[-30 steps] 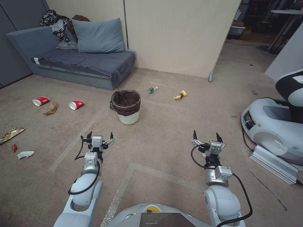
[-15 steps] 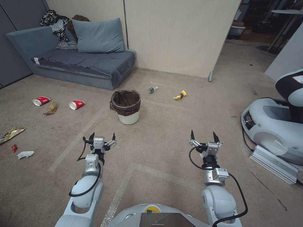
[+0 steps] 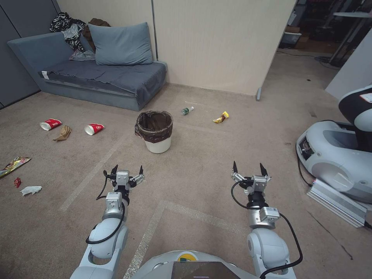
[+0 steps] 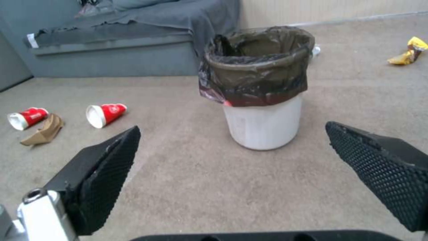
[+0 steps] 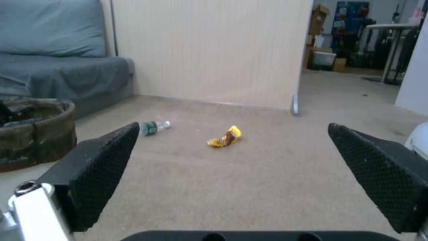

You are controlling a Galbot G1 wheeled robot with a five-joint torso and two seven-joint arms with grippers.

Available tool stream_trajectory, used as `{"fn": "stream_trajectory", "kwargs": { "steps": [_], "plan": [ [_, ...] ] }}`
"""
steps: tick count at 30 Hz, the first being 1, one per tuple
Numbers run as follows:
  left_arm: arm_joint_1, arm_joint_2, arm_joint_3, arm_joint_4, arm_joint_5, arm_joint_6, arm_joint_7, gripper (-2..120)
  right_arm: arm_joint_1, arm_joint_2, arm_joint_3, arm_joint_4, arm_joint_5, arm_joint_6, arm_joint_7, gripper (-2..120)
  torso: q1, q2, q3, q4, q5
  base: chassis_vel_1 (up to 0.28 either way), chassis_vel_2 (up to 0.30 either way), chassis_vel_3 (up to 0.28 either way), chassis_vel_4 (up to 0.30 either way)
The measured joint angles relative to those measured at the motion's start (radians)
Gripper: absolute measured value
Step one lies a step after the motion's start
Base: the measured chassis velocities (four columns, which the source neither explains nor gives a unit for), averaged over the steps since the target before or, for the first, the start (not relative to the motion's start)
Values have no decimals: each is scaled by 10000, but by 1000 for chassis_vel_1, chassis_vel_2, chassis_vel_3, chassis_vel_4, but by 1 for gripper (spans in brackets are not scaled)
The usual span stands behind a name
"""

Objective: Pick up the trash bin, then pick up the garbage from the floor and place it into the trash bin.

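The trash bin [image 3: 155, 131], white with a dark brown liner, stands upright on the carpet ahead of me; the left wrist view has the bin [image 4: 260, 97] straight in front. Garbage lies around it: two red cups [image 3: 93, 128] [image 3: 50, 124], a tan paper bag [image 3: 62, 133], a clear bottle [image 3: 187, 111], a yellow wrapper [image 3: 221, 117], a gold wrapper [image 3: 14, 164] and a white tissue [image 3: 31, 190]. My left gripper [image 3: 128, 171] is open, short of the bin. My right gripper [image 3: 248, 169] is open too, with the yellow wrapper [image 5: 225, 137] far ahead.
A grey sofa [image 3: 97, 73] with a cushion stands at the back left against a beige partition [image 3: 221, 42]. Another robot's white base [image 3: 337, 155] and a metal ramp [image 3: 337, 203] sit at the right. Open carpet lies between me and the bin.
Both arms have drawn back a little toward me and lowered in the head view. The bin and the litter have not moved.
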Motion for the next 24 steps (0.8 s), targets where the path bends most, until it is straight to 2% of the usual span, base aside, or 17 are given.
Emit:
{"fn": "stream_trajectory", "kwargs": {
  "steps": [4, 9, 17, 18, 24],
  "plan": [
    [17, -14, -13, 16, 45, -32, 0, 100, 8, 0, 1, -41, 6, 30, 5, 100, 0, 0, 0, 0, 1, -80, 89, 79, -57],
    [36, -43, -13, 34, 61, -57, -1, 100, -11, 0, -13, -74, 7, 60, 9, 100, 0, 0, 1, 0, 2, -180, 184, 194, -187],
    [29, -48, -13, 35, 62, -58, -1, 100, 7, -1, -21, -101, 7, 75, 12, 100, 0, 0, 0, -3, 1, -241, 243, 258, -256],
    [32, -53, -14, 36, 62, -58, -3, 100, 7, -1, -25, -122, 6, 78, -2, 100, 1, -1, 1, 4, 5, -283, 295, 292, -294],
    [32, -65, -11, 32, 62, -58, -8, 100, 8, -3, -32, -148, 3, 119, -58, 100, 1, 0, 1, -3, -1, -292, 294, 290, -293]
  ]
}}
